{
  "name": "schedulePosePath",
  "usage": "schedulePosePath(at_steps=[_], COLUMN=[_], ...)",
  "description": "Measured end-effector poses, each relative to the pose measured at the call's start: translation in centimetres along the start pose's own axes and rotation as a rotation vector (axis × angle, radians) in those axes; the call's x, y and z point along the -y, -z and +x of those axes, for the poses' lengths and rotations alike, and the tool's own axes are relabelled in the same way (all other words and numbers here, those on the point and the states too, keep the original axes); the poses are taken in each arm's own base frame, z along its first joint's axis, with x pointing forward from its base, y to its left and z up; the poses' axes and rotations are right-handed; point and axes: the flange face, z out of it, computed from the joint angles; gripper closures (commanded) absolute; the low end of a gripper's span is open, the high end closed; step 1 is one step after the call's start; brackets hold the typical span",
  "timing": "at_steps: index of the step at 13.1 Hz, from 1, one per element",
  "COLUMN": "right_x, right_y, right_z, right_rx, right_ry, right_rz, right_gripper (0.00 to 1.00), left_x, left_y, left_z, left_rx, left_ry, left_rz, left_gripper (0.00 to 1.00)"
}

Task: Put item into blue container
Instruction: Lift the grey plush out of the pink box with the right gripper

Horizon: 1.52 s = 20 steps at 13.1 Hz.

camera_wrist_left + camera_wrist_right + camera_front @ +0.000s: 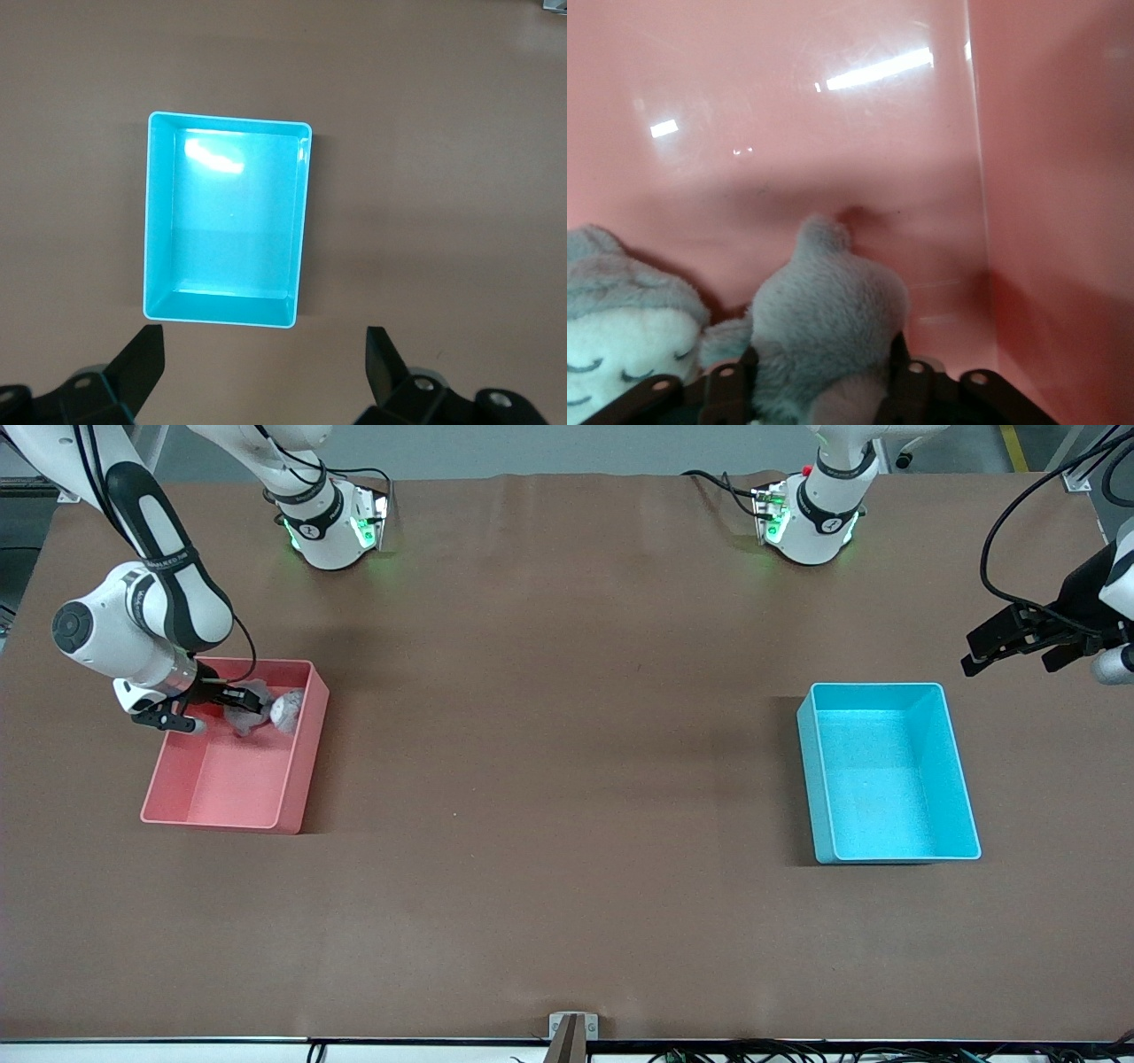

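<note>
The blue container [886,779] stands empty toward the left arm's end of the table and fills the middle of the left wrist view [230,221]. My left gripper [972,655] hangs open over bare table beside it, nothing between its fingers [261,354]. At the right arm's end, my right gripper [241,705] reaches down into the pink bin [221,779]. Its fingers sit on both sides of a grey plush toy [824,310], closing on it [819,390]. The toy [251,713] rests low in the bin, at the end farther from the front camera.
A second plush toy [620,336] with a white sleeping face lies right beside the grey one [286,710] in the pink bin. The bin's pink walls [1028,177] stand close around my right gripper. Brown table cover [567,779] stretches between the two bins.
</note>
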Motion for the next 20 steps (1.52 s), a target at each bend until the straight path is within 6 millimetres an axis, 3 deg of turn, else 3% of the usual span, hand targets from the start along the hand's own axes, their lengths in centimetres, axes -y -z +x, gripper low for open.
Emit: schedulePosePath(at_steps=[5,7,9,13,14,16,20], right_x=[0.2,0.5,1.1,3.0,4.6,10.4,27.0], right_y=[0.6,1.9,5.5,17.6,20.0,23.0,23.6], right_z=[0.3,1.3,3.3,7.3,7.7,7.9,5.2], right_rx=[0.025,0.08,0.134,0.208,0.225,0.24,0.173], right_ry=[0.002,0.01,0.024,0.005,-0.034,-0.118,-0.292], right_rz=[0.01,0.031,0.059,0.091,0.081,0.04,-0.05], right_gripper=[1.0,1.0,1.0,1.0,1.0,1.0,1.0], left_x=[0.0,0.0,0.0,0.0,0.0,0.0,0.0], left_y=[0.0,0.0,0.0,0.0,0.0,0.0,0.0], left_z=[0.0,0.0,0.0,0.0,0.0,0.0,0.0], left_rx=[0.0,0.0,0.0,0.0,0.0,0.0,0.0], left_ry=[0.0,0.0,0.0,-0.001,-0.001,-0.001,0.0], left_rz=[0.0,0.0,0.0,0.0,0.0,0.0,0.0], left_gripper=[0.0,0.0,0.0,0.0,0.0,0.0,0.0])
